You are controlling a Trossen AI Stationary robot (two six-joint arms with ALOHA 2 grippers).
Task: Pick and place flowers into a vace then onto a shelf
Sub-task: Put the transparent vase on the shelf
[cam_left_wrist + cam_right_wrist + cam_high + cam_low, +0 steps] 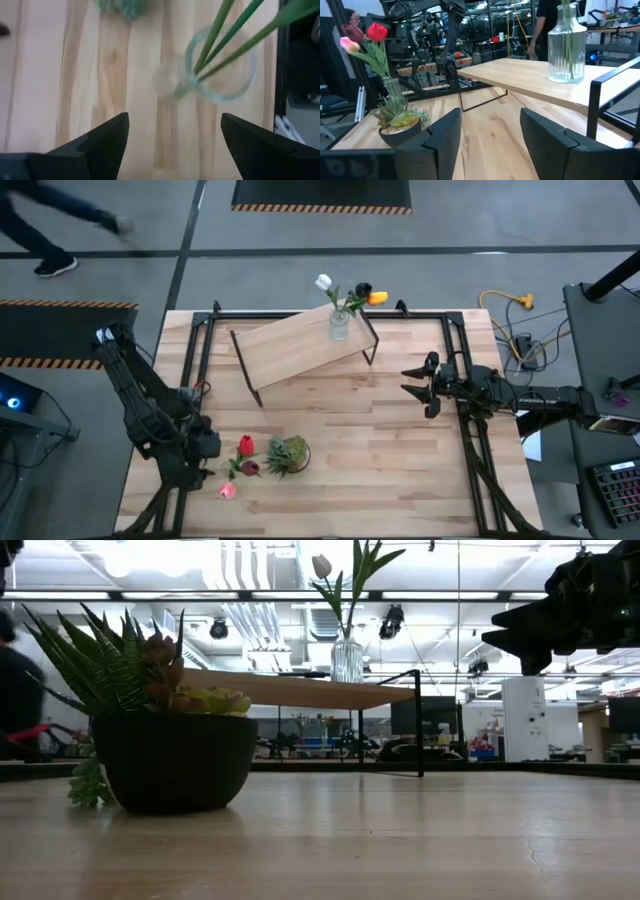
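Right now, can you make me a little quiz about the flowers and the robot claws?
1. True or false: the glass vase on the shelf is empty.
2. What stands beside the potted plant? A) a red flower B) a blue cup C) a banana
3. Fill in: the right claw holds ____.
Key: 1 false, it holds flowers; 2 A; 3 nothing.

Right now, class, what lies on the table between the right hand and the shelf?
Nothing: in the high view, only bare tabletop lies between the right hand and the shelf.
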